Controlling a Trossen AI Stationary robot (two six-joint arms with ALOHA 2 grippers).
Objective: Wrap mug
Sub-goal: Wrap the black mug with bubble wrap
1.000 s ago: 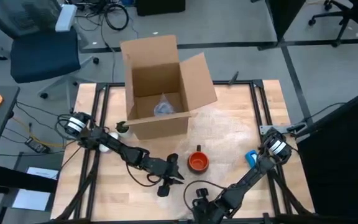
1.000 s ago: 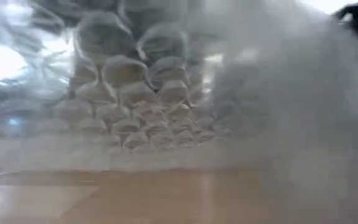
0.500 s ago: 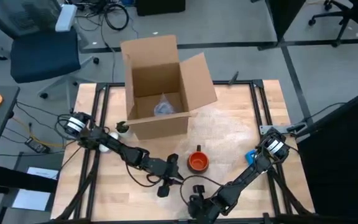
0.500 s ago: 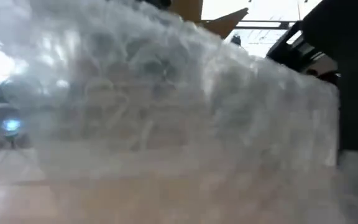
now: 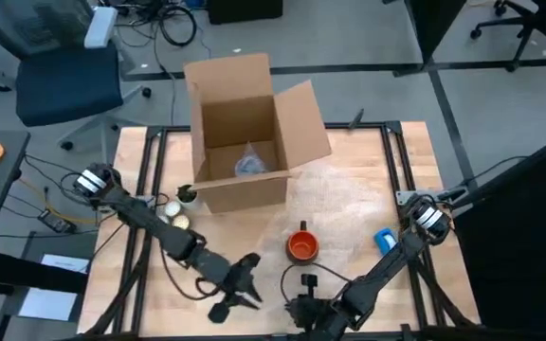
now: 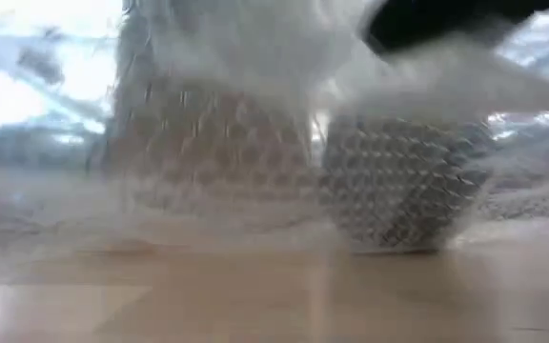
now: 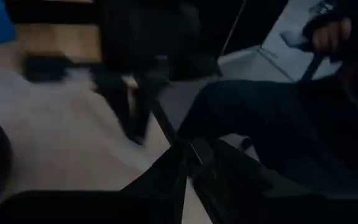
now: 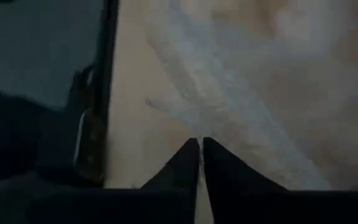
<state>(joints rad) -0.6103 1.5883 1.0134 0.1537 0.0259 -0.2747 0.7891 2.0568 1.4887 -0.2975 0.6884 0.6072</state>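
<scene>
Left gripper (image 5: 238, 296) pulled back from mug (image 5: 301, 246) — pinched closed; right gripper (image 8: 200, 152) closed, empty.

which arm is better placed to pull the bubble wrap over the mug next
Probably the right. Its gripper sits at the near table edge just below the mug, fingers shut with bubble wrap right ahead in its wrist view. The left gripper is farther from the mug.
</scene>
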